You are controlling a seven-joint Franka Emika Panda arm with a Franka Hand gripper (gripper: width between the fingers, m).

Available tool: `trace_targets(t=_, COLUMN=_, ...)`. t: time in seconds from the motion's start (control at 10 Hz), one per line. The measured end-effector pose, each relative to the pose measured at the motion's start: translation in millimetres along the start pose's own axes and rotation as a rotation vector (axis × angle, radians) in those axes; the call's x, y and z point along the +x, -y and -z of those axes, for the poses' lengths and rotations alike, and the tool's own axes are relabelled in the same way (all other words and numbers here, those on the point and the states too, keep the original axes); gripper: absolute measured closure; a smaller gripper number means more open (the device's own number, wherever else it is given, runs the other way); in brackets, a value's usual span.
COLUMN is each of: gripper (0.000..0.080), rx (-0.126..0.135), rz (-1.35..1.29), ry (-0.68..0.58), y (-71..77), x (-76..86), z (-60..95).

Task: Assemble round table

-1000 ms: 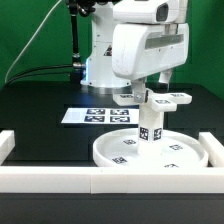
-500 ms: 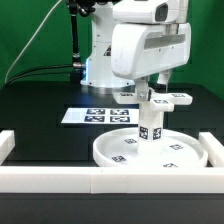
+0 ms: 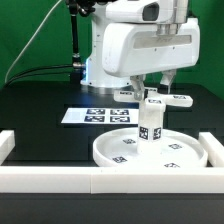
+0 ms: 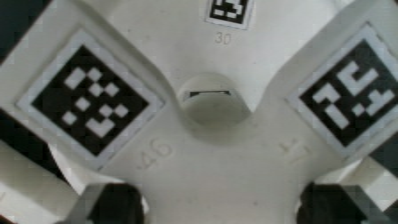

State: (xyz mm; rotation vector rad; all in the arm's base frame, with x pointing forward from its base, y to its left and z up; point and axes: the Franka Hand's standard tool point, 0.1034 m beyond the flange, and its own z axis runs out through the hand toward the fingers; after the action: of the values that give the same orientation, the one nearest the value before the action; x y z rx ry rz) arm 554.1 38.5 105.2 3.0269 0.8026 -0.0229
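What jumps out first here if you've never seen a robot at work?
The big white arm fills the top of the exterior view, with its fingers at a cross-shaped piece. That piece sits atop a short tagged post rising from a large rimmed disc. Behind lies the marker board.

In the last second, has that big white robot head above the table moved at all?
Yes. In the exterior view, the gripper has turned slightly in place, judged against the marker board, which stayed put.
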Motion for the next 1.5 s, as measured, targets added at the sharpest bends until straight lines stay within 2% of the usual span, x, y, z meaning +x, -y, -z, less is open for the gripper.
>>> trace_targets(t=0.4, gripper=0.0369, rx=0.052, rz=-0.574, ry=-0.047, y=-2.8, x=-4.0, z=-1.4)
trace_targets(t=0.6, gripper=0.0369, rx=0.051, rz=-0.765, ry=-0.063, y=0.0, x=-1.0, z=-1.0)
trace_targets(t=1.2, gripper=0.0367, rx=0.064, rz=-1.103, ry=-0.056, y=0.5, x=-0.3, z=-1.2)
trace_targets(t=1.5, gripper=0.0367, rx=0.085, rz=-1.426, ry=-0.063, y=1.0, x=1.5, z=-1.0)
